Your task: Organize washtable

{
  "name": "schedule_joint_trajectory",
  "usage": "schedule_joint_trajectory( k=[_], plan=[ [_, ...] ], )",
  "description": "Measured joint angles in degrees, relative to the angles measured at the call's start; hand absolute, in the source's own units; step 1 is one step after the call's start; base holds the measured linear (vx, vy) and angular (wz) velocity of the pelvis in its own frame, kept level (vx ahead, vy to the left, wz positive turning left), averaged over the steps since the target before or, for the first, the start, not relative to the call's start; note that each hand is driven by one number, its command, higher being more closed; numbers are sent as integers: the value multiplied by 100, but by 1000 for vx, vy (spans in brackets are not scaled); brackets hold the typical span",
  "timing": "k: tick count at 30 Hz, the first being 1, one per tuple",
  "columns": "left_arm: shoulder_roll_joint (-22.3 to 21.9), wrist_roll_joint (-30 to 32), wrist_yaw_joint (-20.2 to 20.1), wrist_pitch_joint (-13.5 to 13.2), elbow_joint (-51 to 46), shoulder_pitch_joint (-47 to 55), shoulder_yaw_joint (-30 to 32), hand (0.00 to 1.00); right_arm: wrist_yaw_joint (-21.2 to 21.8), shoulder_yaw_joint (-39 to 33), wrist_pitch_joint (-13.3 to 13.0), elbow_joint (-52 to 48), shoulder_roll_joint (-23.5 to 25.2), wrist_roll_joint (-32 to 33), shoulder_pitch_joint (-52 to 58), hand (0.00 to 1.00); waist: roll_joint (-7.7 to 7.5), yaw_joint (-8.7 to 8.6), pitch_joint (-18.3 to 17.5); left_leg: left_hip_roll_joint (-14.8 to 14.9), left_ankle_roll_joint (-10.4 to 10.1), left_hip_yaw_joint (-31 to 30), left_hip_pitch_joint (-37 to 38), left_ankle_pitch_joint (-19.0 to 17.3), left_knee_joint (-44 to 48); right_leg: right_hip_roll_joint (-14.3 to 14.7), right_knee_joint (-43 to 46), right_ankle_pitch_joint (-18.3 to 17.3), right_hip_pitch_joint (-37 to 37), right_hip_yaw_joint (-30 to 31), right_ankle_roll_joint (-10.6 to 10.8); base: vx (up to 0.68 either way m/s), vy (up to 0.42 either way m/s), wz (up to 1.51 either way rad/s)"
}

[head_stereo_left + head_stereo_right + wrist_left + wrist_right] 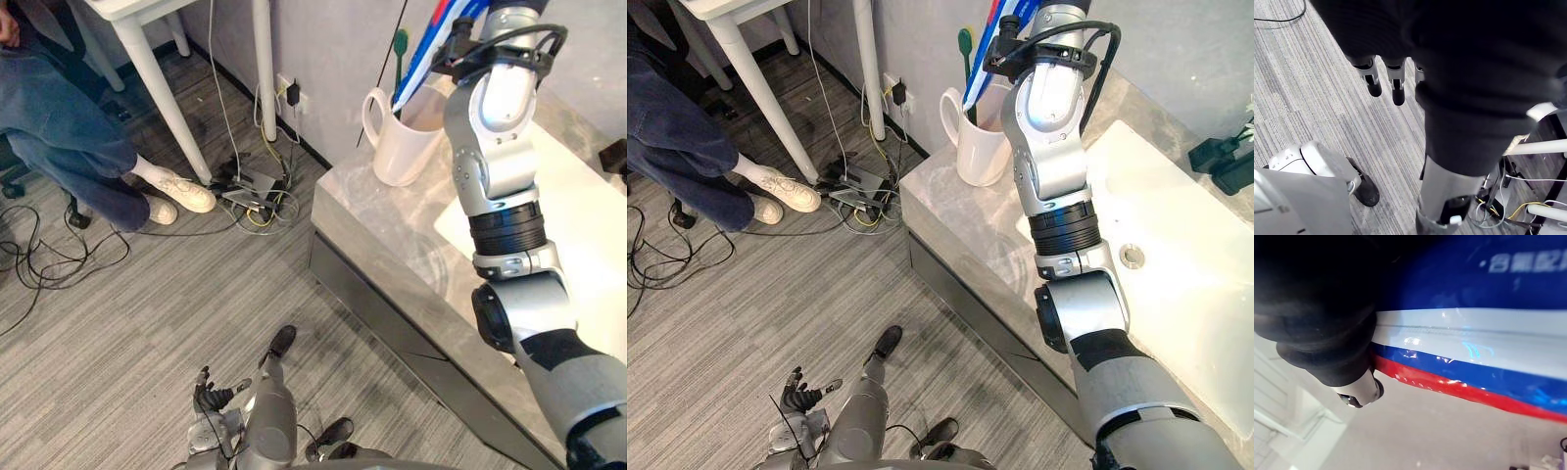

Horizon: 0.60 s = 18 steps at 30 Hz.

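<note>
Left wrist view: my left hand [1373, 81] hangs low over the grey carpet [1312, 98], fingers straight and loose, holding nothing. Further out, my right arm reaches across the marble washtable [960, 225] to its far corner, where a white mug [980, 147] stands. A blue, white and red tube [994, 39] leans out of the mug beside a green toothbrush [964, 44]. My right hand [1359, 392] grips that tube.

To my right, a white handled mug [397, 147] stands upright on the grey marble counter [372, 215] near the wall. A blue, white and red toothpaste tube [1474, 333] and a green toothbrush [400, 44] lean in it.
</note>
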Motion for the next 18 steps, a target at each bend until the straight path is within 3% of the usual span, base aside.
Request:
schedule_joint_trajectory(
  k=[18],
  plan=[
    [-17,-112,0,-116,8,-124,11,0,2,-8,-72,7,-223,-4,-85,100,-74,-30,136,19,-75,9,-39,50,-5,-13,-8,-39,-36,163,62,-11,20,0]
  ],
)
